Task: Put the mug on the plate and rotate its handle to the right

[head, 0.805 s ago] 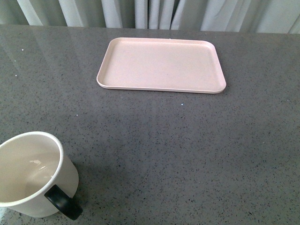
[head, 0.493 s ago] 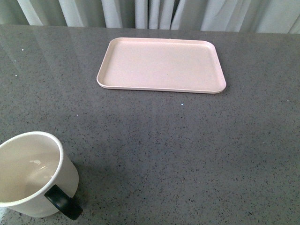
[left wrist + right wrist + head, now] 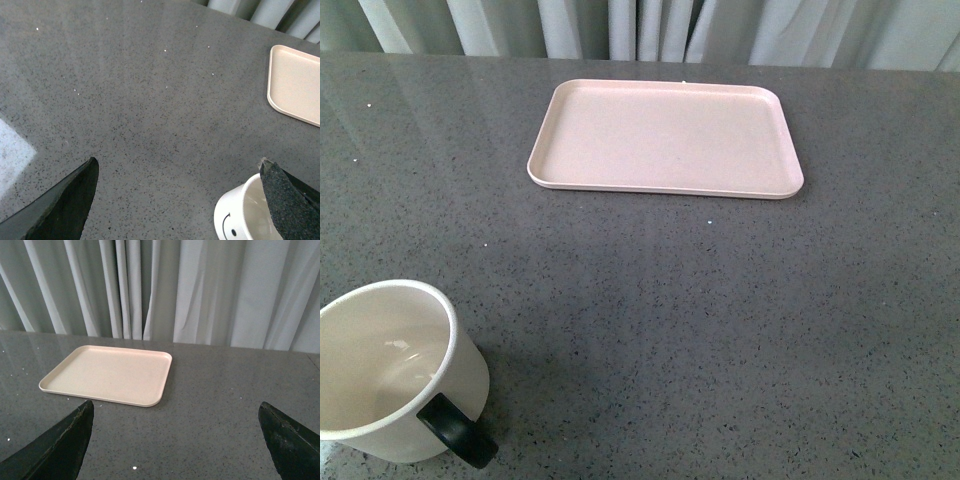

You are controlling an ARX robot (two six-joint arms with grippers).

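Front view puts the mug (image 3: 390, 370) upright at the near left of the grey table (image 3: 720, 320), its black handle (image 3: 455, 435) turned toward you and slightly right, well apart from the plate (image 3: 665, 140). The plate lies bare at the far side, just before the curtain (image 3: 620, 25), so nothing of the task is done yet. Your left gripper (image 3: 177, 165) hangs above the table with its fingers spread wide and holding nothing. The mug's rim shows beside one finger, which suggests this arm is lined up for the pick. Your right gripper (image 3: 175, 405) is also spread and empty, facing the plate from a distance. Between mug and plate the tabletop is bare, giving you a straight carry. Mind the plate's low raised rim on set-down, and the far edge close behind it.
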